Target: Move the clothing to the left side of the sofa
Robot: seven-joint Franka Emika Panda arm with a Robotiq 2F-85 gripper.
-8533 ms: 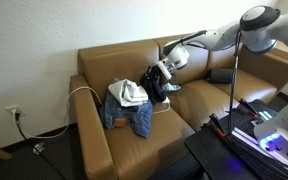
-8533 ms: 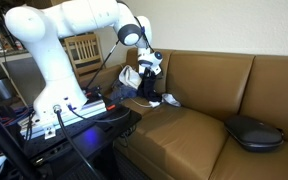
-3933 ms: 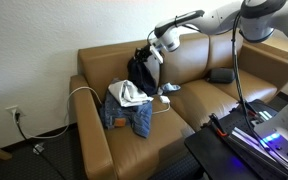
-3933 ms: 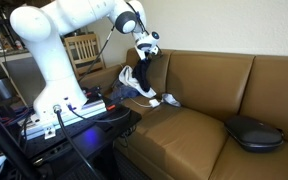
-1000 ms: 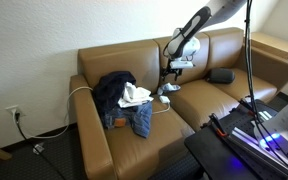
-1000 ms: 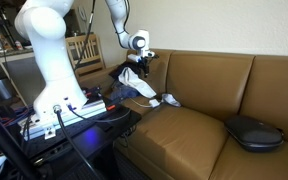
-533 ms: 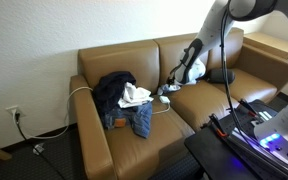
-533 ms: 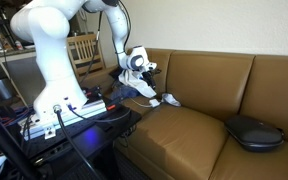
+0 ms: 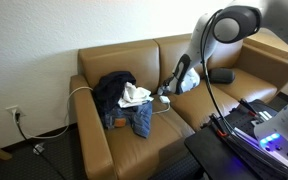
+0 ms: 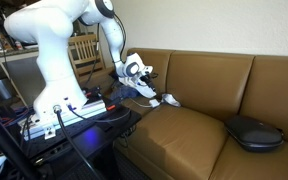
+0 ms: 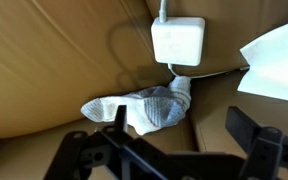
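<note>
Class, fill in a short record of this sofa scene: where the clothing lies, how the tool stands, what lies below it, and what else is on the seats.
clothing: dark top, white shirt and jeans, heaped on one end seat of the sofa
tool: open, holding nothing, low over the seat beside the heap
below tool: grey-white sock, next to a white charger block
other: black flat object on the far end seat
</note>
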